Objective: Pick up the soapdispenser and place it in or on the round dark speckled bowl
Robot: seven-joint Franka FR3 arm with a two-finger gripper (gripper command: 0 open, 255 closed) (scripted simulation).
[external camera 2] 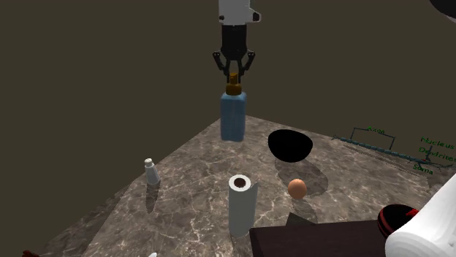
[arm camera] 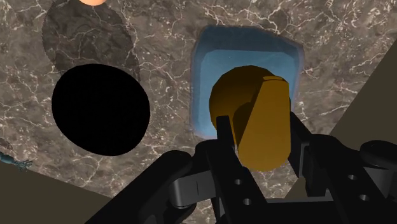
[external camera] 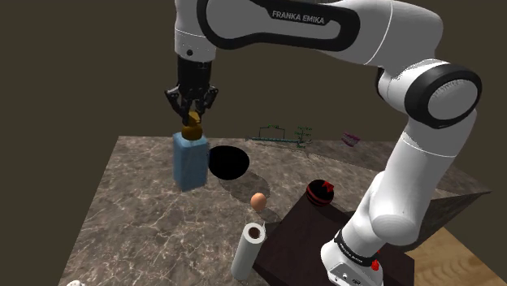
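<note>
Blue soap dispenser (external camera: 188, 162) is upright over the marble table (external camera: 130, 211), just beside the round black bowl (external camera: 227, 162) and apart from it. You see the gripper (external camera: 192, 114) above it, with both fingers clasped on its amber pump head (arm camera: 254, 114). You cannot tell if its base touches the table.

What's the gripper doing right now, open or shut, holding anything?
Gripper: closed on the soap dispenser, clasping its golden pump top.

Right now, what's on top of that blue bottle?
A golden pump cap tops the blue bottle, clasped by the black end effector. Its fingers cover parts of the cap's sides.
</note>
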